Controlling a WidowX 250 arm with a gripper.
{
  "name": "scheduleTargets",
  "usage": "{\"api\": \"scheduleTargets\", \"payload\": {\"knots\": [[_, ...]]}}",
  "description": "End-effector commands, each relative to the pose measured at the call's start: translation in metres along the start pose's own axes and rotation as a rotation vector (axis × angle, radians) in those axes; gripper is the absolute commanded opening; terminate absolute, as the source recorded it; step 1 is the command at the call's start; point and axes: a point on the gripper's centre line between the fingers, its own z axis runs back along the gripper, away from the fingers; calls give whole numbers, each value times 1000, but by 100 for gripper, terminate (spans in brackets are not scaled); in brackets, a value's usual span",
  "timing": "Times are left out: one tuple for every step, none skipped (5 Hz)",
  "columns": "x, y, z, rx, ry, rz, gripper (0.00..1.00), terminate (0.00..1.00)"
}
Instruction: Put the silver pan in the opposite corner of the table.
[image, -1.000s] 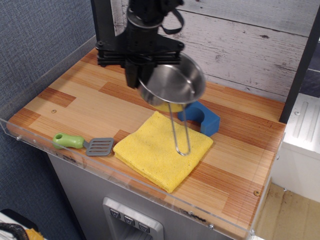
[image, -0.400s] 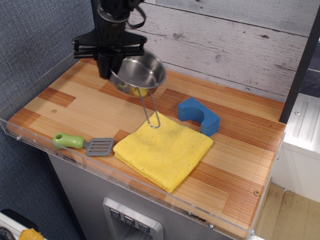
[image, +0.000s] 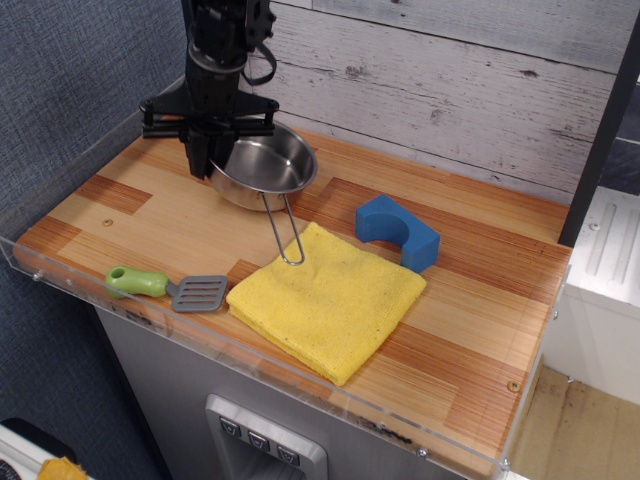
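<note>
Firmly, pincer (image: 204, 150) clamps silver pan (image: 262, 166) rim above table (image: 150, 205).

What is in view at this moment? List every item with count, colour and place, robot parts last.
silver pan: 1, shiny steel, far left part of the table, tilted, wire handle reaching toward the cloth
yellow cloth: 1, yellow, folded, centre front of the table
blue block: 1, blue, with a notch cut out, right of the pan, just behind the cloth
spatula: 1, grey blade with green handle, front left near the rim
table: 1, light and reddish-brown planks, clear acrylic rim
plank wall: 1, whitewashed wood, behind the table
gripper: 1, black, over the pan's left rim, jaws shut on it
</note>
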Motion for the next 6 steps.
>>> {"api": "scheduleTargets", "payload": {"knots": [[-7, 3, 0, -6, 30, 0, 100, 0], [-7, 0, 3, 1, 34, -1, 100, 0], [-10, -1, 7, 5, 32, -3, 100, 0], [-12, -2, 10, -6, 29, -4, 100, 0], [-10, -2, 21, -42, 6, 7, 100, 0], [-7, -6, 48, -83, -57, 4, 100, 0]]}}
